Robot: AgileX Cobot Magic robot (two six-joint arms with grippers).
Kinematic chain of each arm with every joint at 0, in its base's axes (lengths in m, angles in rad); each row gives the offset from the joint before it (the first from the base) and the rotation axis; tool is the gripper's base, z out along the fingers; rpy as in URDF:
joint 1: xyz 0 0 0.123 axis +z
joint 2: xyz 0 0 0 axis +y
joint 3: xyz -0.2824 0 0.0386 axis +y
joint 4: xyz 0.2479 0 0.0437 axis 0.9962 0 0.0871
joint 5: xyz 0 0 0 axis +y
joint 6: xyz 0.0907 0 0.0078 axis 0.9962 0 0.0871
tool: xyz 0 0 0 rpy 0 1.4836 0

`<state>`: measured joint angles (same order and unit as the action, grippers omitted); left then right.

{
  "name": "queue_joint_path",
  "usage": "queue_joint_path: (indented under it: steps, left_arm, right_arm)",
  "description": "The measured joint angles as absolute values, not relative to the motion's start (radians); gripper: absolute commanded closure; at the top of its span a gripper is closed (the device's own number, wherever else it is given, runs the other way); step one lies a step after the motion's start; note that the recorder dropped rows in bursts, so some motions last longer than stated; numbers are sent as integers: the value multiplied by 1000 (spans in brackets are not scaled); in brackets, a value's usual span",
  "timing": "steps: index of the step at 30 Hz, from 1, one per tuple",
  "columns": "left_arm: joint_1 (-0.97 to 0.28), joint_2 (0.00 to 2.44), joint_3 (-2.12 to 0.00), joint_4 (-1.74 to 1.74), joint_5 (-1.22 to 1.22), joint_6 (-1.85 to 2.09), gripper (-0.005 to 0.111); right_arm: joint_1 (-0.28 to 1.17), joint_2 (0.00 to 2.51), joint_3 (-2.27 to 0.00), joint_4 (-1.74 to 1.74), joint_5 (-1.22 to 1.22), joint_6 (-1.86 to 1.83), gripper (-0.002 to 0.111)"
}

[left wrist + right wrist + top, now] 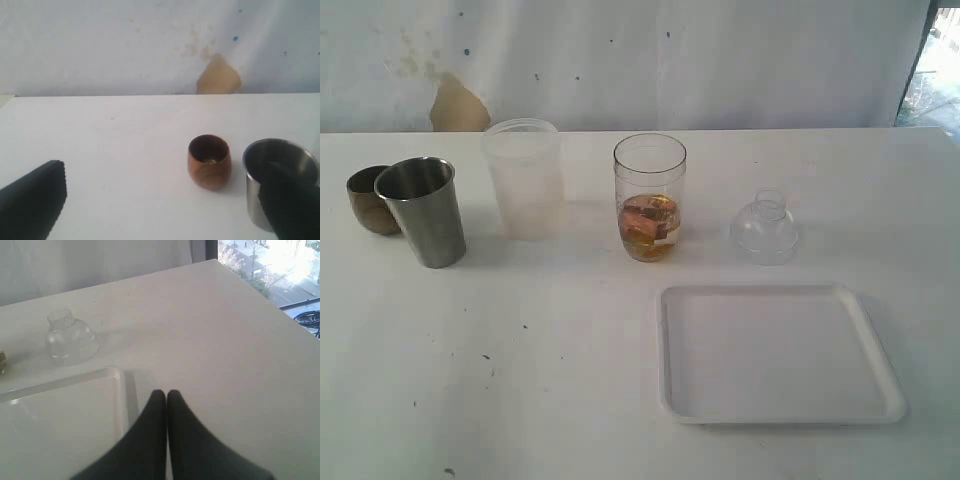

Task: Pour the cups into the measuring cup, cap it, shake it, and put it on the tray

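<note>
Tray (665,350) sits nearest, front right on the table (520,380). Exterior view shows no arms, only the wrist views do. Left gripper (160,207) is spread wide and empty, high, facing wooden cup (209,161) and steel tumbler (254,200). Right gripper (167,402) has its tips pressed together on nothing, in front of the tray, well away from the dome lid (71,339). Measuring cup (649,195) stands uncapped behind the tray with amber-brown contents low inside. Frosted cup (525,180) stands left of it, contents unclear.
</note>
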<state>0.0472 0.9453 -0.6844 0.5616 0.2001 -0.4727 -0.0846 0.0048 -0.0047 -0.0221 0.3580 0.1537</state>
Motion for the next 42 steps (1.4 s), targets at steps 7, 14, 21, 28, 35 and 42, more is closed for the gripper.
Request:
queue_joint_path:
  steps: [7, 14, 21, 28, 35, 42]
  left_arm:
    - [47, 807, -684, 151, 283, -67, 2]
    - [47, 656, -684, -225, 379, 296, 2]
    - [47, 471, -611, -376, 344, 405, 2]
    - [47, 284, -554, -465, 310, 442, 2]
    - [47, 113, -546, -488, 274, 445, 2]
    - [47, 6, -471, -531, 292, 445, 2]
  right_arm:
    - [-85, 5, -5, -22, 358, 154, 108]
    - [-85, 5, -5, -22, 358, 154, 108]
    - [-85, 5, -5, -22, 358, 154, 108]
    - [-85, 5, -5, -22, 358, 156, 108]
    - [-85, 5, -5, -22, 358, 156, 108]
    - [-85, 5, -5, -22, 358, 156, 108]
